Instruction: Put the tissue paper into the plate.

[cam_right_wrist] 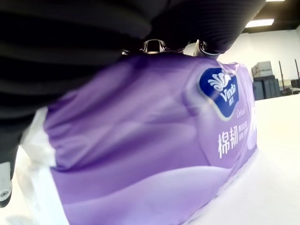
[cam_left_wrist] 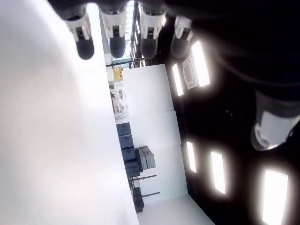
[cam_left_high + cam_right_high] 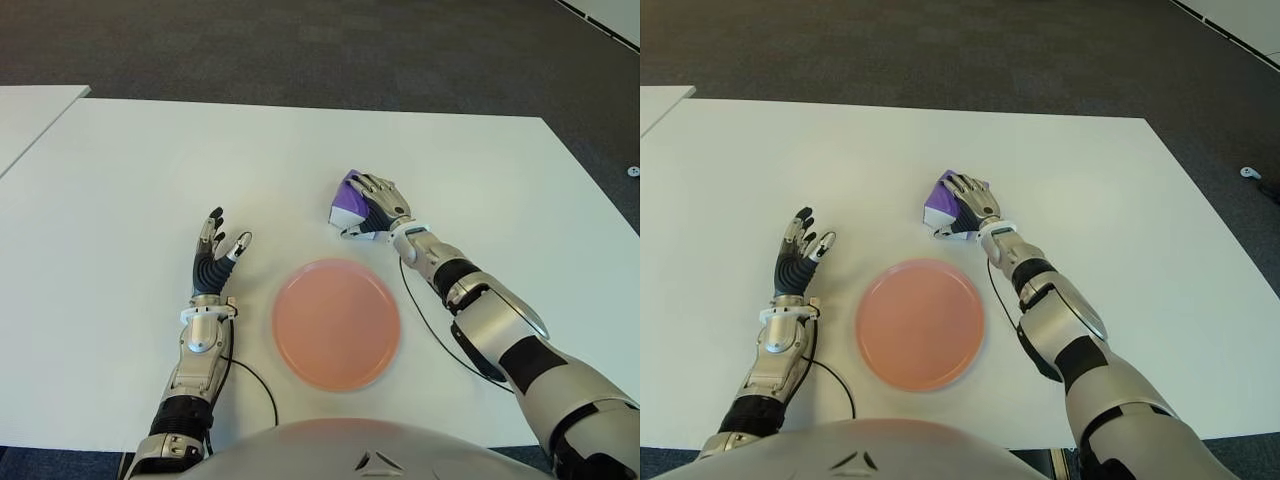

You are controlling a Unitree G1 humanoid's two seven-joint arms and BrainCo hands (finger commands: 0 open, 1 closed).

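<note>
White table (image 3: 150, 170) on grey carpet (image 3: 300, 45) holds pink plate (image 3: 337, 323).

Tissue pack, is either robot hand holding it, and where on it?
The right robot hand covers the tissue pack from above, fingers over its top, the pack on the table. The left robot hand is open, empty.

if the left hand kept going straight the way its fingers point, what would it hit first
Probably nothing. The left hand, open and empty, points away from the robot across bare white table. The tissue pack under the right hand and the plate lie off to its right.
</note>
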